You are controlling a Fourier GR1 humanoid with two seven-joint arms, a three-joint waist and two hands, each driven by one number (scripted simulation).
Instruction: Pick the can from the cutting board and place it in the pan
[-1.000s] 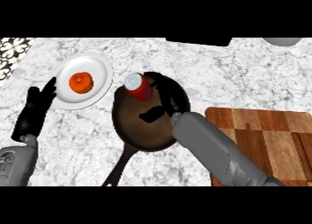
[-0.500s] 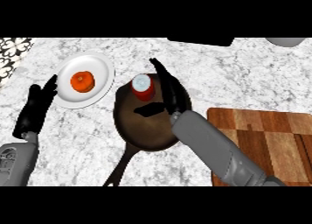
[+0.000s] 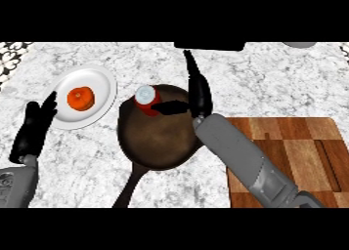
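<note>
— How's the light?
— Even and bright; the marble desk [image 3: 278,83] shows no glare.
— Shadows?
— Faint, soft ones. The dark pan [image 3: 159,141] swallows detail. Edges slightly soft.

two smooth grey forearms, rounded and tube-like, each ending in a matte black hand: the left hand [image 3: 34,131] at eight o'clock, the right hand [image 3: 199,93] near centre. faint pale markings show on the left forearm's casing.

a single head view looks steeply down onto the marble desk [image 3: 292,83] from fairly close. both forearms enter from the frame's lower edge. the pan [image 3: 159,141] sits at centre, the cutting board [image 3: 307,156] at lower right, a plate [image 3: 98,83] at upper left.
</note>
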